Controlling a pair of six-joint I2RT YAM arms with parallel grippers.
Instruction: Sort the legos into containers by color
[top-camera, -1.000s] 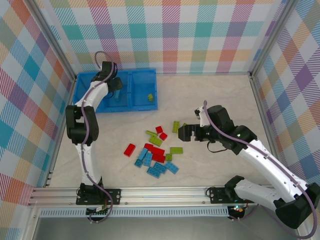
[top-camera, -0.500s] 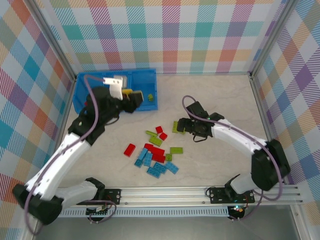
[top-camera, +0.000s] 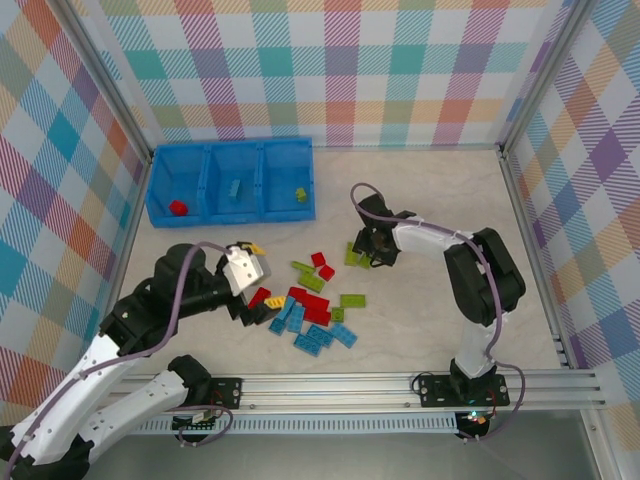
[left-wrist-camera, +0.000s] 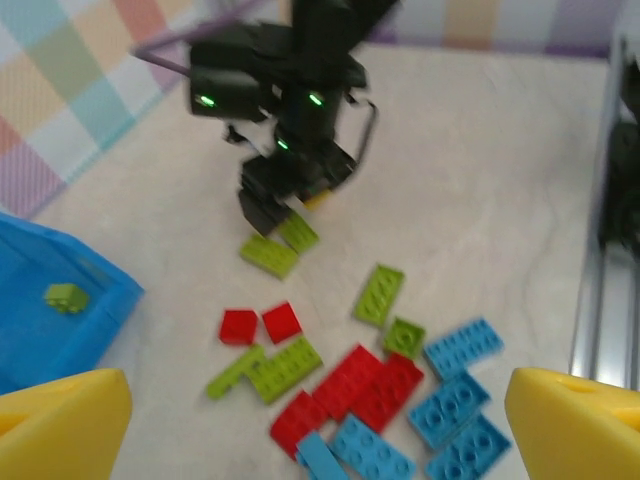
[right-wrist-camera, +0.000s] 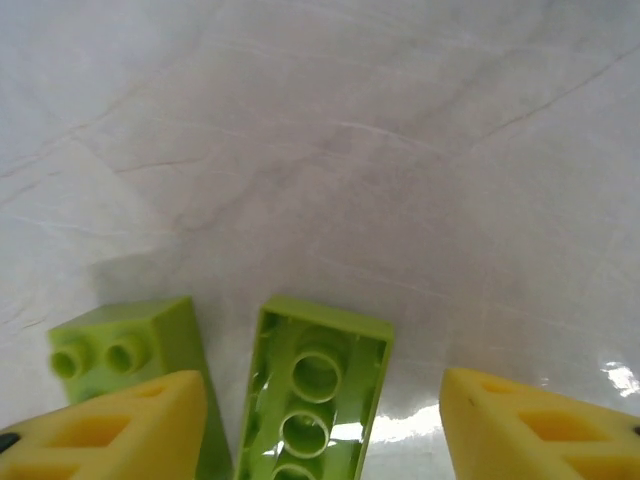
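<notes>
One lime brick (right-wrist-camera: 315, 400) lies untouched between the parted jaws of the right gripper (right-wrist-camera: 320, 372). Closing may snag its neighbour (right-wrist-camera: 120, 345), skewing the grip. Left gripper (left-wrist-camera: 318, 380) hangs wide, empty.

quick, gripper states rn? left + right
Left gripper: open, nothing between the fingers.
Right gripper: open, fingers either side of an upturned lime green brick, not clamped on it.

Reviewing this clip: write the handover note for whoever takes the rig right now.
Left claw: open, empty, beside the loose pile.
Right claw: open, straddling an upside-down green brick on the table.
Done: the tray holds a red brick (left bin), a blue brick (middle), a green piece (right).
Left to do: sort the rest of the pile.
</notes>
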